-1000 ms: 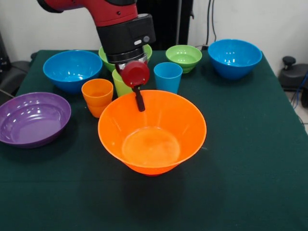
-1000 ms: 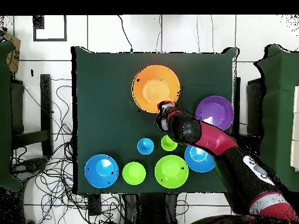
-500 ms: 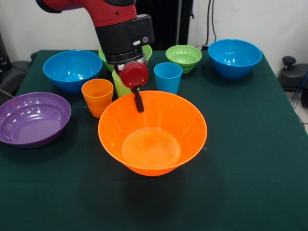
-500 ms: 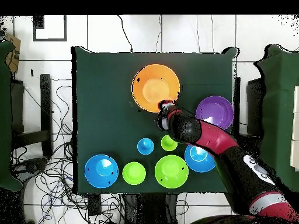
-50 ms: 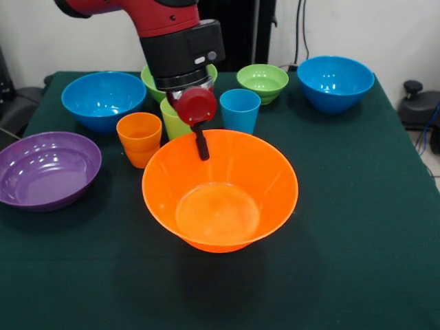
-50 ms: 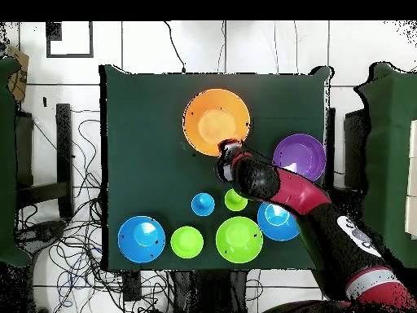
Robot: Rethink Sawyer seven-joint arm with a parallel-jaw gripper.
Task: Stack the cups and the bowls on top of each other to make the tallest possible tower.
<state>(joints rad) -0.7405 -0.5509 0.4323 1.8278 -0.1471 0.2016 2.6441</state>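
Note:
My gripper hangs over the far rim of the big orange bowl, shut on it. One black finger reaches below the gripper's red housing to just inside the orange rim. Behind stand the orange cup, the lime green cup partly hidden by the gripper, and the blue cup. From overhead, the gripper is at the edge of the orange bowl. The arm hides the orange cup there.
The purple bowl lies at the left. Two blue bowls, a small green bowl and a large green bowl behind the arm line the far side. The table's edge runs close past the purple bowl.
The gripper has shifted slightly to the right in the front view, and the orange bowl has slid the same way with it.

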